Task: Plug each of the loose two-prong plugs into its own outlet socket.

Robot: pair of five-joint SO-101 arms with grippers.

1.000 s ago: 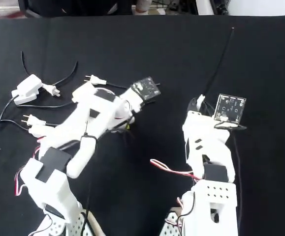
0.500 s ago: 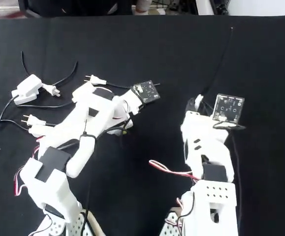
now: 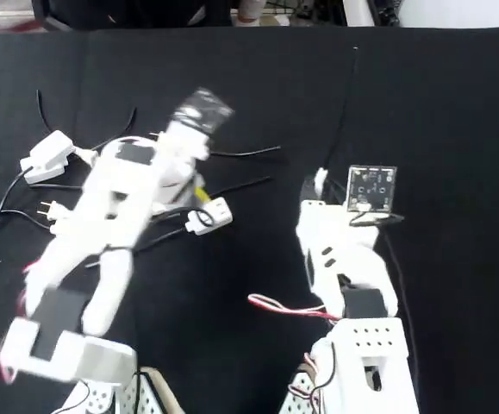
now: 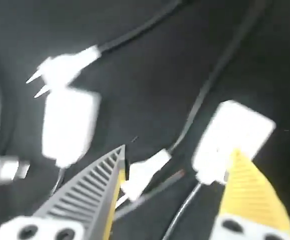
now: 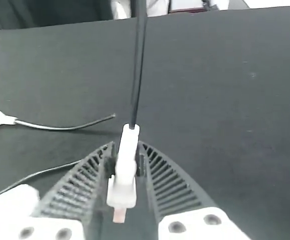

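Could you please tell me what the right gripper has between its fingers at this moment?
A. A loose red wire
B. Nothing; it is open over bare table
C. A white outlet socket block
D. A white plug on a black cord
D: in the right wrist view the right gripper is shut on a white plug, and the plug's black cord runs straight out beyond the fingertips.

Left tool (image 4: 177, 150) spread wide, left arm (image 3: 111, 207) extended; right tool (image 5: 125, 147) clamped on plug (image 5: 123, 172).
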